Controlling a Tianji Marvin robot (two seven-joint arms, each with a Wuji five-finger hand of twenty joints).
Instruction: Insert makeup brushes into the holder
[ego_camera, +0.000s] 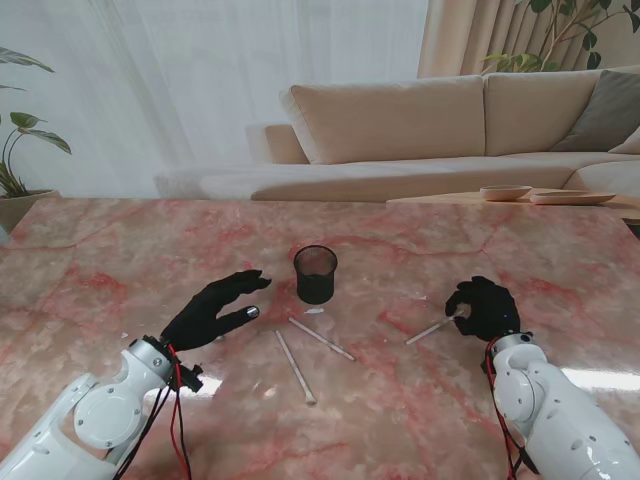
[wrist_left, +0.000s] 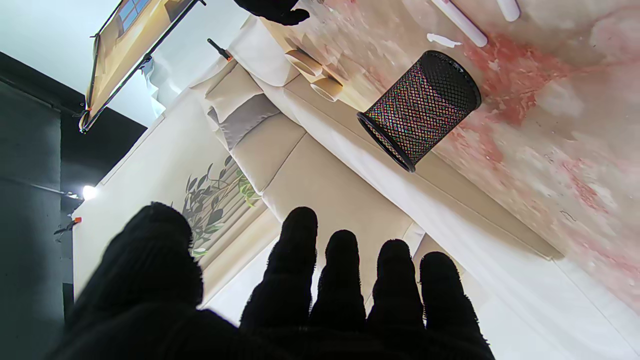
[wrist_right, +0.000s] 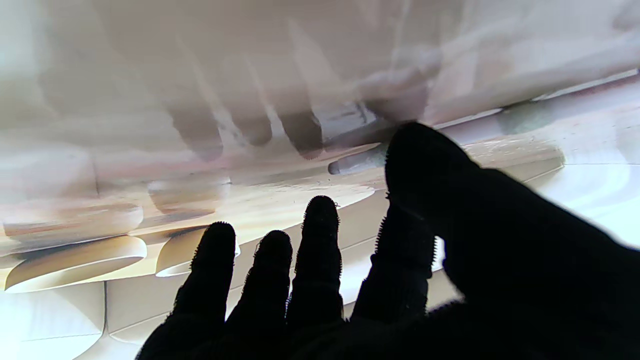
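Three slim white brushes lie mid-table, near the black mesh holder (ego_camera: 315, 274) (standing upright). Two brushes (ego_camera: 320, 339) (ego_camera: 295, 366) rest between the hands; the left hand (ego_camera: 212, 309) hovers spread, holding nothing. The right hand (ego_camera: 483, 307) curls over the third brush (ego_camera: 430, 330); its grip is unclear.

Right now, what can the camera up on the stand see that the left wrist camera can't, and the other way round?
Only the stand view shows the whole marble table, three brushes, one at the right hand.

Only the left wrist view shows the holder's mesh close up and a lamp beside the set.

Both show the holder, the sofa and the open left hand.
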